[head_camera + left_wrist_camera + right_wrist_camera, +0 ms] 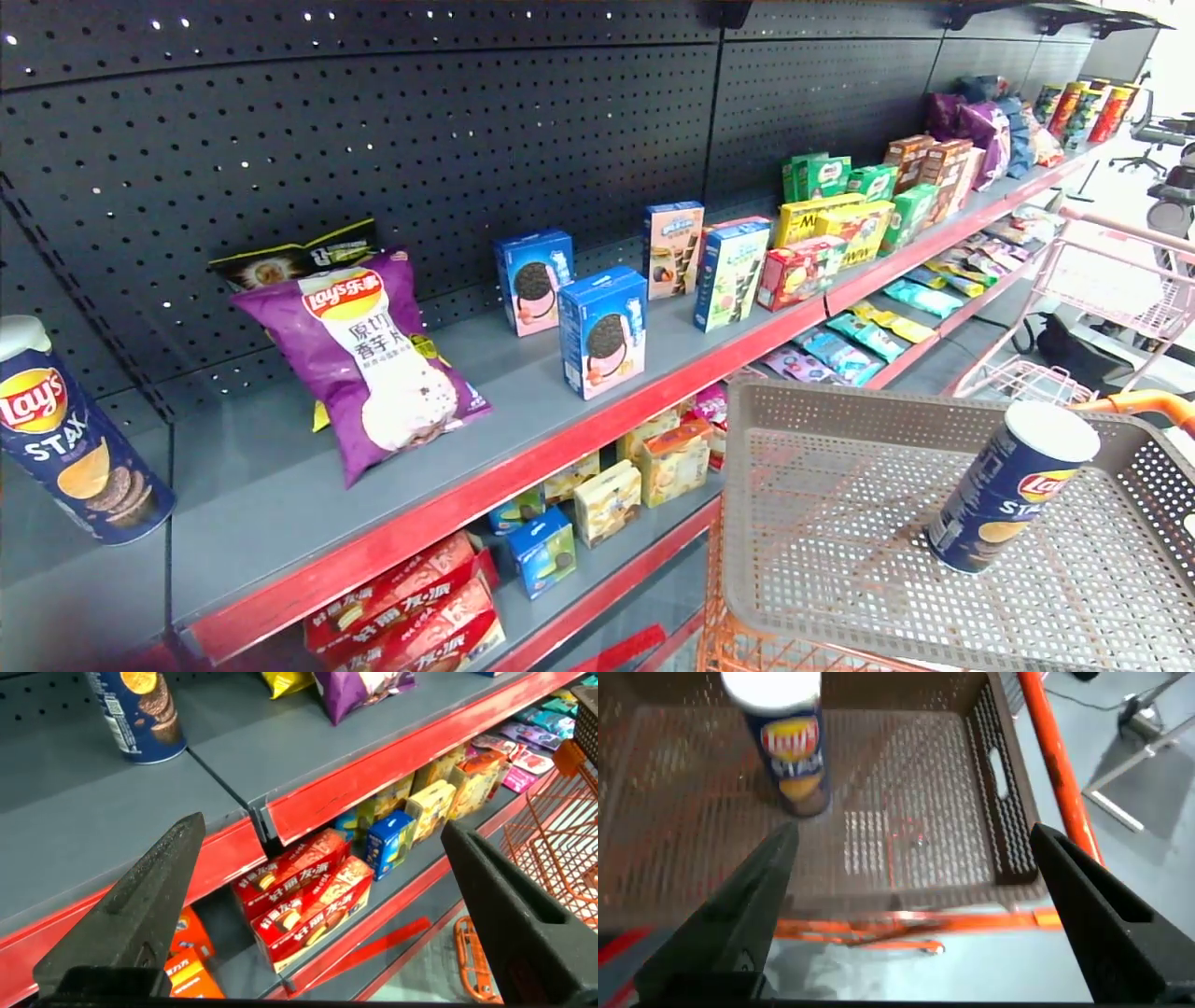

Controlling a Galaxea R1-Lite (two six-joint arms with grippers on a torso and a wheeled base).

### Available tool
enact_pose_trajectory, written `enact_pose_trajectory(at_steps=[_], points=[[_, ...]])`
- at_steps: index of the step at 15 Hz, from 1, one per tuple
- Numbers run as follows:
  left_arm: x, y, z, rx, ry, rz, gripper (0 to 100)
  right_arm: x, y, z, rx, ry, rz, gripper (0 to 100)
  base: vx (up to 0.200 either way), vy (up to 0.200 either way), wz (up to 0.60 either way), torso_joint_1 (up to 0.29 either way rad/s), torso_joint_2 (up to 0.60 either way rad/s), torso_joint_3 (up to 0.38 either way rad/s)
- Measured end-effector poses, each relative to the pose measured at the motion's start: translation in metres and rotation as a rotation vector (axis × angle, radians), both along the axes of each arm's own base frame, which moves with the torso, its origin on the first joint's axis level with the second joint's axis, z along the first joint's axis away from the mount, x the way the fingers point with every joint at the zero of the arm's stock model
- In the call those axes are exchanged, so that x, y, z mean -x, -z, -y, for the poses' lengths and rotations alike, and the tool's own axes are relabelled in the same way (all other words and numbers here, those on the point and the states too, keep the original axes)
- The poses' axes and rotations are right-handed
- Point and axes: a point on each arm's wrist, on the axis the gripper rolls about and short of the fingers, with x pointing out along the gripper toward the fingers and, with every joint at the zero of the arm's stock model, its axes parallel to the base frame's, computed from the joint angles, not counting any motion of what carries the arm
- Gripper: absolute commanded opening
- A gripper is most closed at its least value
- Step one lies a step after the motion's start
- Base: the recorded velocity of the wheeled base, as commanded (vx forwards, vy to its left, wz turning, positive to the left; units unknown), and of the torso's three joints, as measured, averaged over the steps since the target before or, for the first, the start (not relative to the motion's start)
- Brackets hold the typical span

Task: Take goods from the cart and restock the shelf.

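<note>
Currently, left pincer (322, 829) and right pincer (915, 833) are spread wide, holding nothing; one can (1013, 485) stands in the basket (822, 560) at 4 o'clock.

Shelf (238, 453) lies bare between can (75, 448) and purple bag (373, 364).

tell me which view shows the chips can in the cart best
The head view: the chips can stands whole in the cart basket, unobstructed. The right wrist view catches it from above, its top cut off by the frame edge. The left wrist view faces the shelf.
</note>
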Motion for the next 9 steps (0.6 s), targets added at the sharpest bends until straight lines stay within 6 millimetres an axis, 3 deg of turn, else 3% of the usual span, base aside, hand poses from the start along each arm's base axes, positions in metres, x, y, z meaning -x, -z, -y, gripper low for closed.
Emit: enact_pose_trajectory(at_steps=[2,4,9], points=[[0.000,0.000,0.000,0.000,0.001,0.000,100,-0.044,-0.002,0.008,-0.007,-0.009,0.069,100,0.000,0.000,0.00,0.000,0.00,0.000],[0.000,0.000,0.000,0.000,0.001,0.000,100,-0.073,0.016,0.006,-0.028,-0.061,0.016,100,0.000,0.000,0.00,0.000,0.00,0.000],[0.000,0.000,0.000,0.000,0.001,0.000,100,-0.108,0.042,0.000,-0.045,-0.123,-0.082,100,0.000,0.000,0.00,0.000,0.00,0.000]])
